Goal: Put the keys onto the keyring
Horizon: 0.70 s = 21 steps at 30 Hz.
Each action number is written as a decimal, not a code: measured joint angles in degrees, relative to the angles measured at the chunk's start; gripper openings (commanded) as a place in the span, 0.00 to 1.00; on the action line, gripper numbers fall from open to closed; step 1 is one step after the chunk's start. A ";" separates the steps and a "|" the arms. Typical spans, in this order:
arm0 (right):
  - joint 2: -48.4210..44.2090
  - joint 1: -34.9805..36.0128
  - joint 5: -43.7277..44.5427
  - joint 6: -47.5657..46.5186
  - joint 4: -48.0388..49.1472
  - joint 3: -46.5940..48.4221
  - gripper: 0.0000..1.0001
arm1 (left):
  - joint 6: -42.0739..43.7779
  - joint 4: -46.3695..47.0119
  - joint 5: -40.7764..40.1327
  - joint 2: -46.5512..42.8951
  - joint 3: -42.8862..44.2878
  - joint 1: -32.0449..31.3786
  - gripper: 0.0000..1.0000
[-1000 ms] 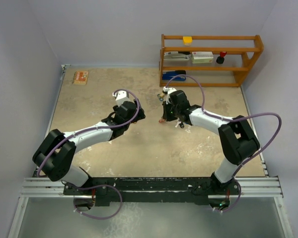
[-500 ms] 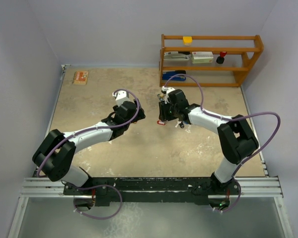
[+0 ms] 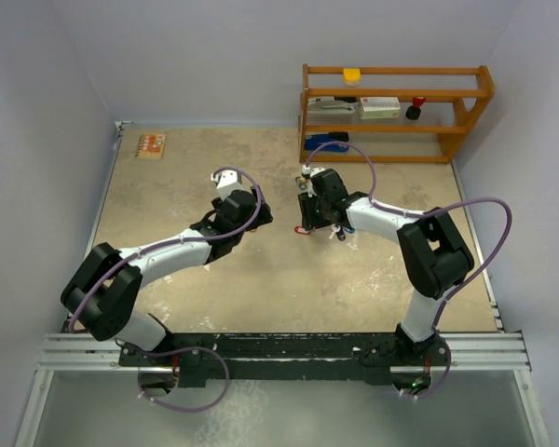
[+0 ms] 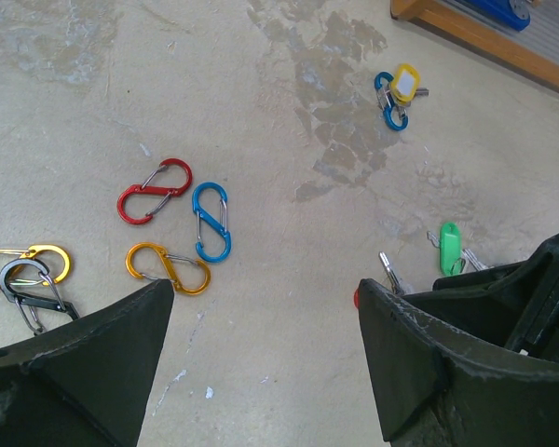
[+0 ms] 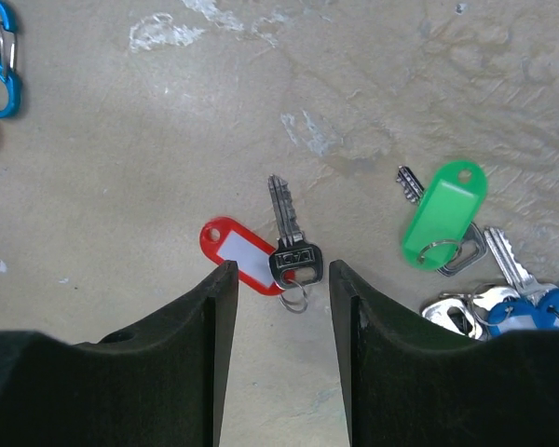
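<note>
Space shows between the two dark fingers of the right gripper [image 5: 279, 268], and nothing is clamped there: it is released and points down at the table [image 5: 121, 140]. Just before its tips lies the silver key [image 5: 286, 223] with the red tag [image 5: 235, 253], flat on the surface, its blade pointing away from the gripper. A small ring [image 5: 296, 300] joins key and tag and lies in the gap between the fingers; whether it touches them I cannot tell. A little to the right lies the green tag [image 5: 443, 214], with its own key partly under it. Beside that, at the edge of the right wrist view, is a small heap of keys with blue tags [image 5: 545, 312].

The left gripper [image 4: 263, 291] stands to the left of the right one, apart from it. Its jaws are spread wide and it holds nothing. On the table before it three S-shaped clips lie close together: the red clip [image 4: 156, 190], the blue clip [image 4: 211, 222] and the orange clip [image 4: 168, 268]. At the left edge of that view the yellow clip [image 4: 33, 263] and the grey clip [image 4: 28, 284] overlap. Farther off, near the wooden shelf [image 3: 391, 140], the yellow tag [image 4: 406, 82] lies against a second blue clip [image 4: 386, 102]; I cannot tell if they are hooked together.
</note>
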 measured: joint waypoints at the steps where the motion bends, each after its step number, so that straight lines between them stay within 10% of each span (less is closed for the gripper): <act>1: 0.00 0.00 0.35 0.02 -0.42 0.04 0.47 | 0.00 0.00 0.00 0.00 0.00 0.00 0.77; 21: 0.96 0.00 1.33 1.55 -5.53 1.05 0.32 | -0.02 0.00 0.02 -0.31 -0.85 0.37 0.77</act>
